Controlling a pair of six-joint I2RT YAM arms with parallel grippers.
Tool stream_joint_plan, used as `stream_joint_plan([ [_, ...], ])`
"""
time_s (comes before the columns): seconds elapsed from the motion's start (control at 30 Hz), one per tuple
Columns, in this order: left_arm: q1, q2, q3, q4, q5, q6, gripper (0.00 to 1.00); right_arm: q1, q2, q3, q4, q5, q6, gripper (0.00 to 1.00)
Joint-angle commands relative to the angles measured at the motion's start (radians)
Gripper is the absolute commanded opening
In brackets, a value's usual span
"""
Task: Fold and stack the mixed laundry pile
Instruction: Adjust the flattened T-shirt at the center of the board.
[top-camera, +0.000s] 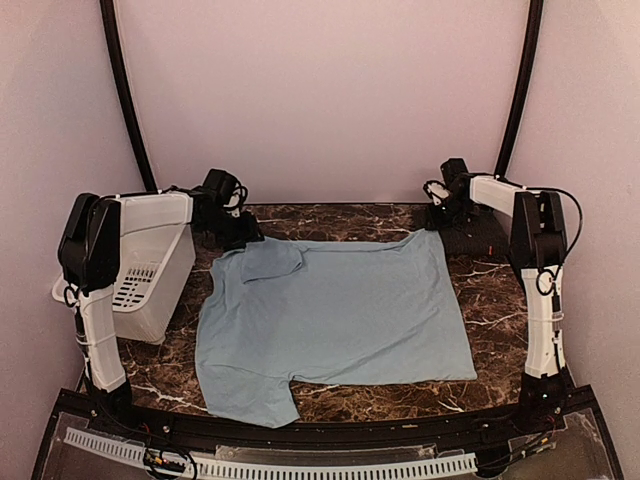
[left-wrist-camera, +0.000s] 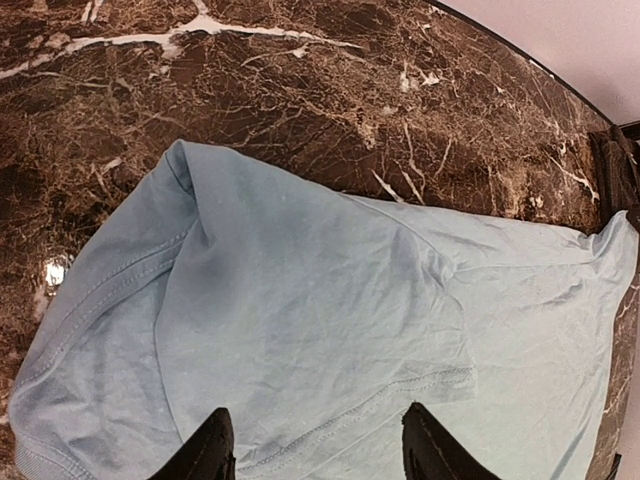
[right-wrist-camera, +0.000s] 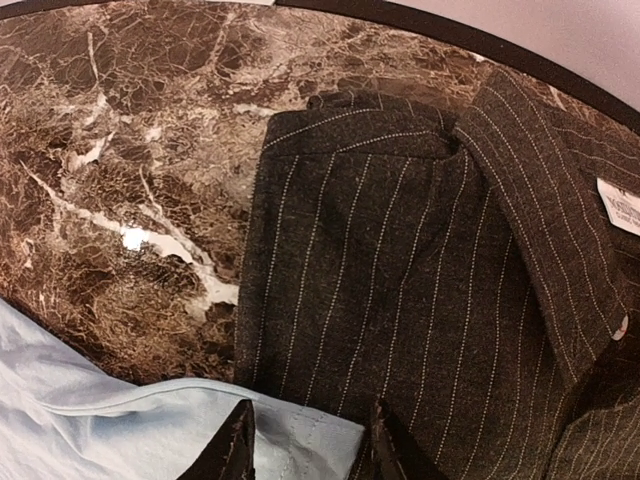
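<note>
One garment, the light blue T-shirt (top-camera: 340, 310), lies spread flat on the marble table (top-camera: 495, 300), near sleeve out, far sleeve (top-camera: 272, 262) folded inward. Judged step: folding this shirt. White plastic bin (top-camera: 150, 300) at left: contents hidden by the left arm (top-camera: 95, 240). Left gripper (left-wrist-camera: 317, 420) hovers spread over the far sleeve; right gripper (right-wrist-camera: 312, 415) straddles the far hem corner, jaws apart, no pinch evident. Next move requires both to pinch far-edge cloth together. Folded black pinstriped shirt (right-wrist-camera: 420, 280) lies beyond, touching that corner

Left hand (left-wrist-camera: 315, 430), right hand (right-wrist-camera: 312, 425) — both parted
</note>
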Motion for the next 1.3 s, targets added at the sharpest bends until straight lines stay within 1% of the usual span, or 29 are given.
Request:
stream_joint_plan([
  [0.0, 0.008, -0.002, 0.024, -0.014, 0.009, 0.013, 0.56, -0.006, 0.012, 0.036, -0.008, -0.001, -0.008, 0.37],
  [0.07, 0.008, 0.005, 0.028, -0.016, 0.011, 0.011, 0.56, -0.006, 0.016, 0.041, -0.011, -0.003, -0.006, 0.37],
  [0.2, 0.008, 0.017, 0.038, -0.02, 0.011, 0.012, 0.57, -0.008, 0.025, 0.048, -0.016, -0.007, -0.005, 0.32],
  [0.3, 0.009, 0.026, 0.047, -0.034, 0.009, 0.012, 0.57, -0.009, 0.024, 0.048, -0.011, -0.022, -0.007, 0.2],
  [0.33, 0.01, 0.027, 0.048, -0.043, 0.005, 0.011, 0.56, -0.008, 0.024, 0.05, -0.01, -0.025, -0.009, 0.15],
  [0.4, 0.012, 0.027, 0.048, -0.058, 0.002, 0.008, 0.56, -0.01, 0.027, 0.056, -0.014, -0.026, -0.011, 0.02],
  [0.43, 0.012, 0.027, 0.048, -0.064, -0.007, 0.009, 0.56, -0.01, 0.028, 0.057, -0.014, -0.027, -0.011, 0.0],
  [0.63, 0.018, 0.043, 0.046, -0.078, -0.038, 0.013, 0.54, -0.012, 0.006, 0.043, -0.003, -0.023, -0.004, 0.0],
  [1.03, 0.028, 0.155, 0.138, -0.076, -0.115, 0.036, 0.47, -0.011, -0.026, 0.018, 0.009, -0.017, -0.001, 0.0],
  [1.27, 0.04, 0.216, 0.219, -0.079, -0.099, 0.045, 0.46, -0.012, -0.029, 0.02, 0.008, -0.012, -0.004, 0.0],
])
